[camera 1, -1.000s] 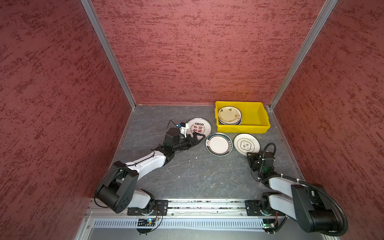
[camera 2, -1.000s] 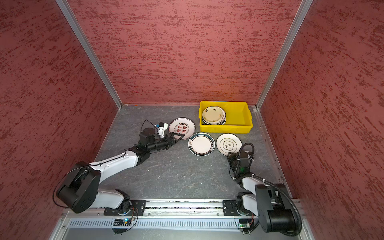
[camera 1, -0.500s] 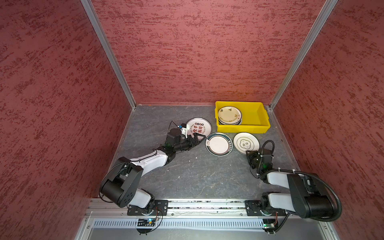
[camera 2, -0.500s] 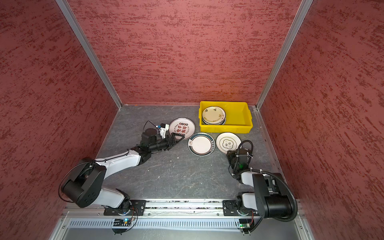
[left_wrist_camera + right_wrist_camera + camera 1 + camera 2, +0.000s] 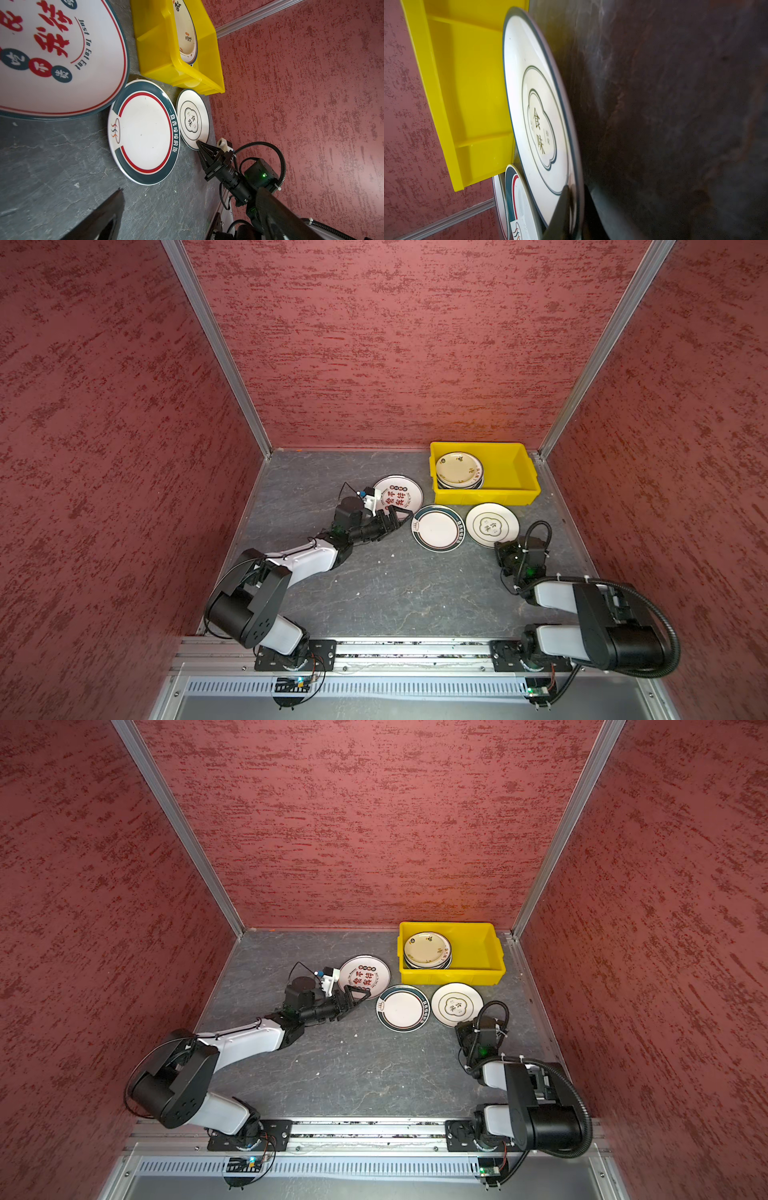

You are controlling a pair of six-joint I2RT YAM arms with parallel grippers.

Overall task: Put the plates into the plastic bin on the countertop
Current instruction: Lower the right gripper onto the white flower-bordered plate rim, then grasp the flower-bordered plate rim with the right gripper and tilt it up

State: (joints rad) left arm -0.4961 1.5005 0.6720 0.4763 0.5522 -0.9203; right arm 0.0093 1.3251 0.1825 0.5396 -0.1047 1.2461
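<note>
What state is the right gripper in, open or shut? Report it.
Shut: the right gripper pinches the rim of the round white cloud-emblem plate.

Top views high overhead, wrist cameras low, right nearest clover plate (image 5: 542, 128)

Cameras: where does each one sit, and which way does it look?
Top views: high up front, looking down on the countertop; both whole arms show.
Left wrist: low, facing the plates and right gripper; its own dark finger shows.
Right wrist: close on the cloud-mark plate; its fingers pinch the rim.
Both wrist views share the yellow bin.
</note>
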